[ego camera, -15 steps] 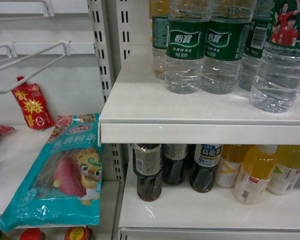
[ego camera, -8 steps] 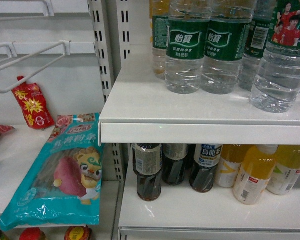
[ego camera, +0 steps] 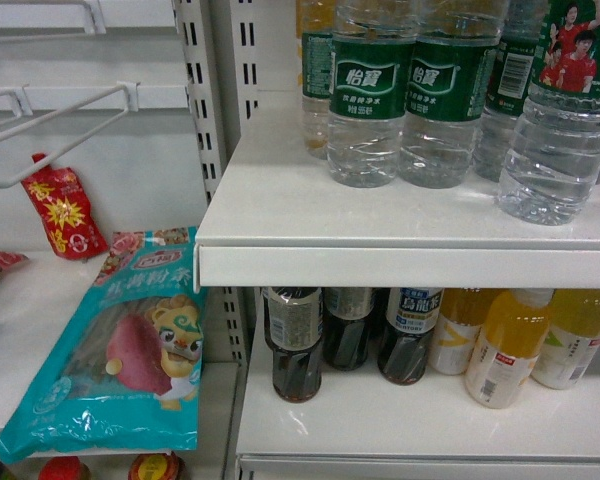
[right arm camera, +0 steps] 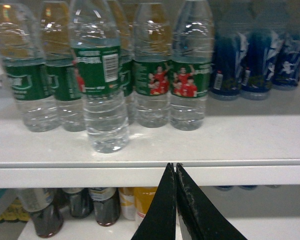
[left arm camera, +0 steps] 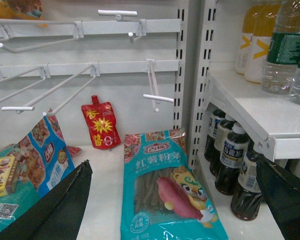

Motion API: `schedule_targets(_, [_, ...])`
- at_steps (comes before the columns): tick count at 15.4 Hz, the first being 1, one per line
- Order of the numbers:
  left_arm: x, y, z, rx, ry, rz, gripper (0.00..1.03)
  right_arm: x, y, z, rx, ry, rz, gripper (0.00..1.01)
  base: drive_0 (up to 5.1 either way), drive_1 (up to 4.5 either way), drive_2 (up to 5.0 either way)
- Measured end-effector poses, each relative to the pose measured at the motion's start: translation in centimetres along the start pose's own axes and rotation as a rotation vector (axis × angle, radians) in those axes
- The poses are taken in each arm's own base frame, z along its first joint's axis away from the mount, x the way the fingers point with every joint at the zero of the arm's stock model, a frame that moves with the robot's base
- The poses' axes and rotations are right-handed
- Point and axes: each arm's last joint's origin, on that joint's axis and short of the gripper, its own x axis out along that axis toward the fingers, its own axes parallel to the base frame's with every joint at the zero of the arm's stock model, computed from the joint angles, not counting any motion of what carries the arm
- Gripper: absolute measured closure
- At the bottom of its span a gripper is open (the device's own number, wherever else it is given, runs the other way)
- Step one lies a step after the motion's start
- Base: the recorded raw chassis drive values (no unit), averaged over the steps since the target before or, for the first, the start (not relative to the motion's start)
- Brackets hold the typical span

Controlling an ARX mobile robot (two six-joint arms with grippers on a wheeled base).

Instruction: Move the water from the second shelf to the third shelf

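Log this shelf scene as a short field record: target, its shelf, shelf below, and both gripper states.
target: clear ribbed plastic water bottle with green label, foremost of its row
location: white upper shelf, upright, near the front edge
shelf below: dark tea bottles, yellow juice bottles
left gripper: open, empty
right gripper: shut, empty, below the shelf edge
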Motion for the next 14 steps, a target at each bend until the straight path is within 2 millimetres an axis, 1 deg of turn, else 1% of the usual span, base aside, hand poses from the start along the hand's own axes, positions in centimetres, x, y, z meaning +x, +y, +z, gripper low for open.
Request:
schedule_targets(1, [0.0,0.0,0.0,0.000,0.000,0.000,0.05,-0.1,0.0,-0.1,0.000,-0.002,0.008,0.99,0.0,0.00,0.0])
schedule_targets(4, [0.0,0.0,0.0,0.000,0.000,0.000,0.05,-0.5,0.1,-1.1,0.000,0.007,0.013,0.99,0.0,0.00,0.0])
schedule_targets(9, [0.0,0.0,0.0,0.000,0.000,0.000,0.05,-1.1,0.1,-1.9,0.000,0.003,0.013,0.99,0.0,0.00,0.0])
schedule_targets(10, [0.0,0.0,0.0,0.000,0.000,0.000,0.05,-1.2,0.1,-2.5,-0.001,-0.006,0.013,0.99,0.0,0.00,0.0])
schedule_targets(11, [0.0,0.0,0.0,0.000,0.000,0.000,0.05,-1.9,0.0,-3.0,-0.001,0.041,0.013,0.99,0.0,0.00,0.0])
schedule_targets(12, [0.0,0.0,0.0,0.000,0.001,0.000,0.05,-2.3,0.0,-2.5,-0.001,-0.021,0.013,0.99,0.0,0.00,0.0])
schedule_targets(14, [0.0,0.0,0.0,0.000,0.001,-0.001,0.05,-2.3,0.0,-2.7,-0.001,0.001,0.012,0.99,0.0,0.00,0.0])
